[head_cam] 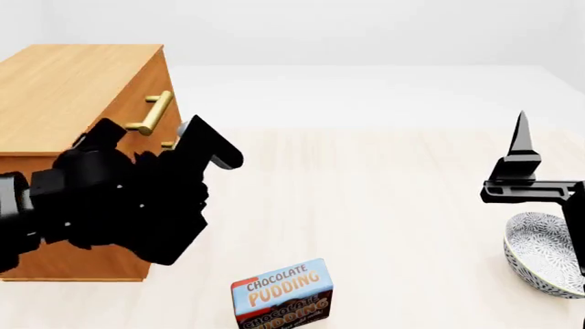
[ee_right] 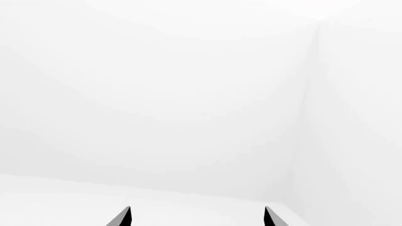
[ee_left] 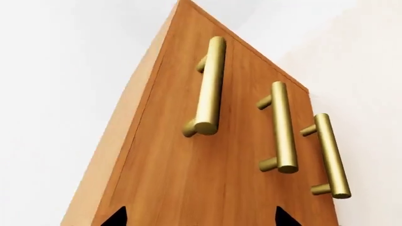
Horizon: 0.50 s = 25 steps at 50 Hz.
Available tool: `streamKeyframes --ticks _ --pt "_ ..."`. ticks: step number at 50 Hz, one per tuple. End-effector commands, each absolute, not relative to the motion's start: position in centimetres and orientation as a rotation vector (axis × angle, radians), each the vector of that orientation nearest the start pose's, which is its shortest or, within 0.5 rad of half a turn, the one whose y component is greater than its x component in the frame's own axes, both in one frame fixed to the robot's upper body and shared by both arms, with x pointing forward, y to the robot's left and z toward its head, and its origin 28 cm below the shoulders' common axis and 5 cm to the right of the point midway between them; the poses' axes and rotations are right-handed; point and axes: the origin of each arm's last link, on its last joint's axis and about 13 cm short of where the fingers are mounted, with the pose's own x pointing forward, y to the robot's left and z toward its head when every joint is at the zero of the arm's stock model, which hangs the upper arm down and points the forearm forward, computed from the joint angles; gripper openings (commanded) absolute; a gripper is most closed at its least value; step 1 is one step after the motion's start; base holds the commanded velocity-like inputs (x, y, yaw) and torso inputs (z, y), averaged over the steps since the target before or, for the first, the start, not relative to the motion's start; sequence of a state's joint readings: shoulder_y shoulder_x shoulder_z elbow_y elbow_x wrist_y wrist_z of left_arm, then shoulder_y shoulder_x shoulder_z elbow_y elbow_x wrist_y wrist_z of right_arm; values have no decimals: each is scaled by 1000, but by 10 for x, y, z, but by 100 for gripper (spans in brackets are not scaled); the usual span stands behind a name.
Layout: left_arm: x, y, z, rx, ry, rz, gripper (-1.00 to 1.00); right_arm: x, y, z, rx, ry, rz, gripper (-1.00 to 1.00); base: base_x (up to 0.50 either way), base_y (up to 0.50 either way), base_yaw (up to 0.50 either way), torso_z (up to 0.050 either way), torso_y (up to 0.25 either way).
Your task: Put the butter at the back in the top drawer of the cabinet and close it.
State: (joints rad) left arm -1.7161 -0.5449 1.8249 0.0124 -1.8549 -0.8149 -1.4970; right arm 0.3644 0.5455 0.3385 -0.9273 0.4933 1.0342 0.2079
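The cabinet point(head_cam: 68, 89) stands at the left of the table, all three drawers shut. The butter is out of view. In the left wrist view the cabinet front point(ee_left: 188, 179) fills the frame; the top drawer's brass handle point(ee_left: 210, 84) is the nearest, with the two lower handles beyond it. In the head view that handle point(head_cam: 155, 112) shows above my left arm. My left gripper point(ee_left: 202, 217) is open and empty, close before the drawer fronts, a little short of the top handle; it also shows in the head view point(head_cam: 164, 154). My right gripper point(head_cam: 521, 147) points upward at the right, open and empty point(ee_right: 196, 217).
A blue-and-brown Chocolate Pudding box point(head_cam: 281, 293) stands at the table's front middle. A patterned grey bowl point(head_cam: 544, 250) sits at the right, under my right arm. The pale wooden table point(head_cam: 384, 205) stretches between them. The right wrist view shows only white walls.
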Motion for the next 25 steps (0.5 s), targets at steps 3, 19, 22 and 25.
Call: streamKeyframes --ticks 3,19,22,25 --pt "229 202 240 714 298 329 100 187 -192 226 -231 -311 -199 100 0 0 0 0 0" --pt "192 242 253 319 2 211 100 183 -193 222 -224 -301 -197 100 0 0 0 0 0" --pt "185 251 254 260 -47 190 100 182 -193 222 -223 -301 -197 100 0 0 0 0 0" --pt "178 259 254 212 -95 173 100 182 -193 221 -222 -301 -197 100 0 0 0 0 0"
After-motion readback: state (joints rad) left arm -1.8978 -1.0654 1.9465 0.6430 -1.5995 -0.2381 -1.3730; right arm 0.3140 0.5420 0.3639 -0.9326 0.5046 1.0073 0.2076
